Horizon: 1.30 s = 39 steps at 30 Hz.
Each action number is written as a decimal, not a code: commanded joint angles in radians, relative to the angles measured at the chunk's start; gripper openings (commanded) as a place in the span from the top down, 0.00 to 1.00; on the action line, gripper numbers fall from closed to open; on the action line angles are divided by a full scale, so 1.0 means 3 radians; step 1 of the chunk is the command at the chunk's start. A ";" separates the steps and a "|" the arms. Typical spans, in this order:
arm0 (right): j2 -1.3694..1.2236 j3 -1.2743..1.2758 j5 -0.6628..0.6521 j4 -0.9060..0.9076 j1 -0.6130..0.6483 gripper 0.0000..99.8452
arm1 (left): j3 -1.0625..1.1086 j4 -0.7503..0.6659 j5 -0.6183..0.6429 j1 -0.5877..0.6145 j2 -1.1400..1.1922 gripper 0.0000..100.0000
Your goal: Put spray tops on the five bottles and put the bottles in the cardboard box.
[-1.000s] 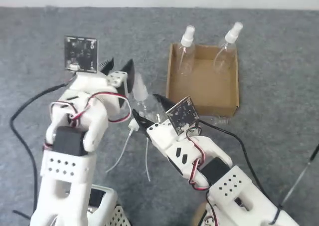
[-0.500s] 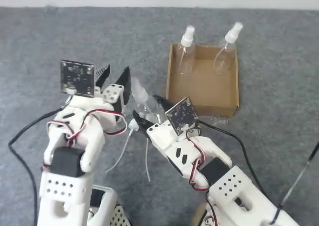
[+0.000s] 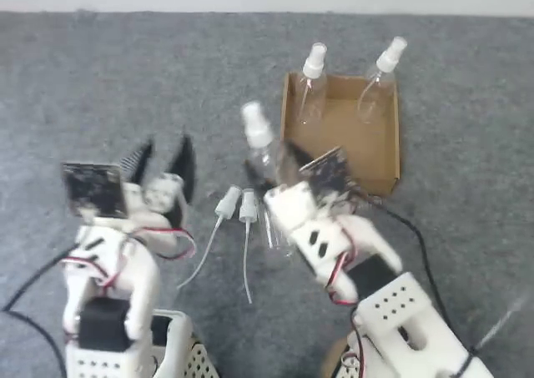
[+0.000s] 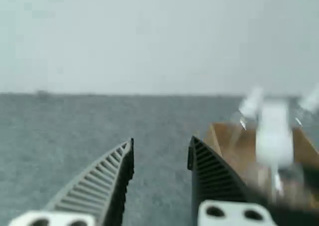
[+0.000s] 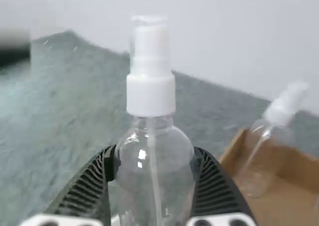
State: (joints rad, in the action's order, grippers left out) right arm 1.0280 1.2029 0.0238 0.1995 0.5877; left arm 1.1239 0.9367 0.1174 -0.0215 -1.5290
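Observation:
My right gripper (image 3: 274,171) (image 5: 152,160) is shut on a clear bottle (image 3: 264,154) (image 5: 152,156) that carries a white spray top (image 3: 255,123) (image 5: 149,86). It holds the bottle upright, just beside the cardboard box (image 3: 342,144) (image 5: 279,186). Two capped bottles (image 3: 312,86) (image 3: 380,79) stand in the box at its far side. On the carpet between the arms lie two loose spray tops (image 3: 227,203) (image 3: 248,207) with long tubes. My left gripper (image 3: 160,157) (image 4: 160,151) hangs open and holds nothing, well apart from the bottle.
The left arm's white perforated base (image 3: 179,349) sits at the near edge. Grey carpet (image 3: 100,78) covers the table. Black cables trail from both arms.
The left gripper let go and drew back toward the near side, open. The right gripper raised the capped bottle upright and swung it closer to the box.

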 commanded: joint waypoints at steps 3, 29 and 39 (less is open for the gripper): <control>-0.0049 -0.1192 0.0036 0.0647 -0.0176 0.99 | 0.0412 -0.0056 -0.0384 -0.0726 -0.0378 0.83; -0.1071 -0.2695 0.0010 0.2325 0.0309 0.99 | 0.0857 -0.0425 -0.0511 -0.0834 -0.0384 0.72; -0.0821 -0.2665 -0.0210 0.2509 0.0274 0.99 | 0.0857 -0.0419 -0.0506 -0.0834 -0.0384 0.72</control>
State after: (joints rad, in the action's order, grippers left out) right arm 0.7304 0.4649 0.0069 0.9467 0.6751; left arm 1.3878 0.8339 -0.0299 -0.2731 -1.6333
